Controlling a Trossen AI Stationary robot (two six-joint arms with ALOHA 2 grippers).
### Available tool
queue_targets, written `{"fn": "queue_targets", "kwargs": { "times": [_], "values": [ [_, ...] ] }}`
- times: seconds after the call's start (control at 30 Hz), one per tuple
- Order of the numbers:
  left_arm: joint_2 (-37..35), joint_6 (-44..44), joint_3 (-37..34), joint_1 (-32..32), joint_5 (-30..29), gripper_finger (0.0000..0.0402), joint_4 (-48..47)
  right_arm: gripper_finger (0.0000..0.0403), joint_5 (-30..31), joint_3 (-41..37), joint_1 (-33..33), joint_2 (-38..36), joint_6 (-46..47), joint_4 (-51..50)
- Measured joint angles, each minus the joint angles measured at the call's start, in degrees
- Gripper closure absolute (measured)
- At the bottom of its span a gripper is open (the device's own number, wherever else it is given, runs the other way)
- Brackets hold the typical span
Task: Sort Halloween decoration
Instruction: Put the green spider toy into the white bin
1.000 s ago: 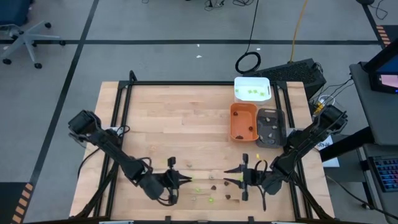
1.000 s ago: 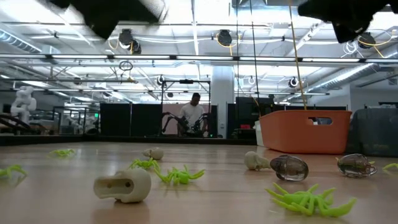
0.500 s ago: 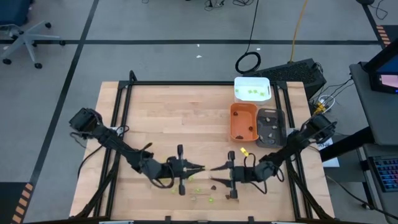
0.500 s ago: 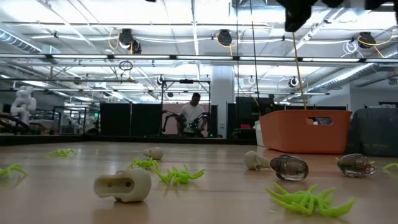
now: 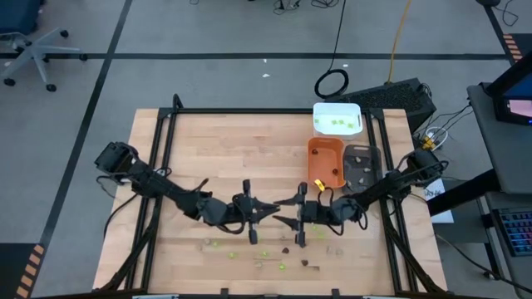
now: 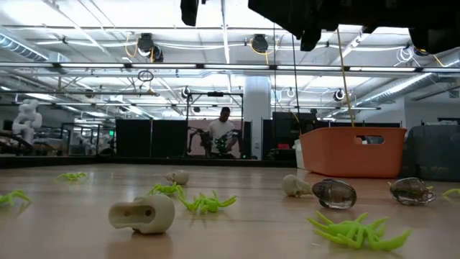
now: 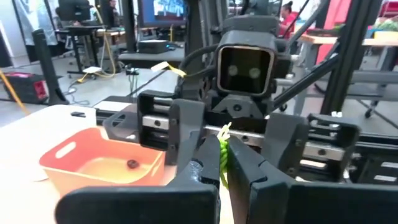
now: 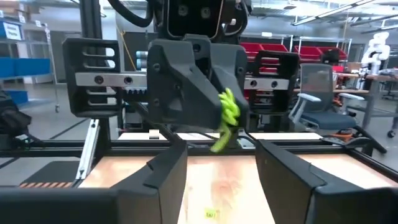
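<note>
where left claw [image 7: 222,163] pinches lime-green piece [image 7: 222,149], right claw [image 8: 221,168] facing

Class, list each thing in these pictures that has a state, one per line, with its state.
left tool: shut on lime-green piece, held in the air.
right tool: open, facing the left tool.
lime-green piece: pinched, not yet passed over.
orange tray: upright, a dark piece inside.
white tray: upright, green pieces inside.
grey tray: upright, light grey pieces inside.
</note>
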Motion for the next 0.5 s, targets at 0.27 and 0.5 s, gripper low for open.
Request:
{"fn": "queue_targets", "kwargs": {
  "times": [0.27, 0.5],
  "values": [
    [0.0, 0.4, 0.0, 0.6, 0.0, 0.0397, -1.11, 0.0288, -1.34, 0.0, -0.93, 0.0, -0.55, 0.08],
    [0.0, 0.28, 0.0, 0.6, -0.02, 0.0397, -1.17, 0.0371, -1.46, 0.0, -0.91, 0.0, -1.3, 0.2]
  ]
}}
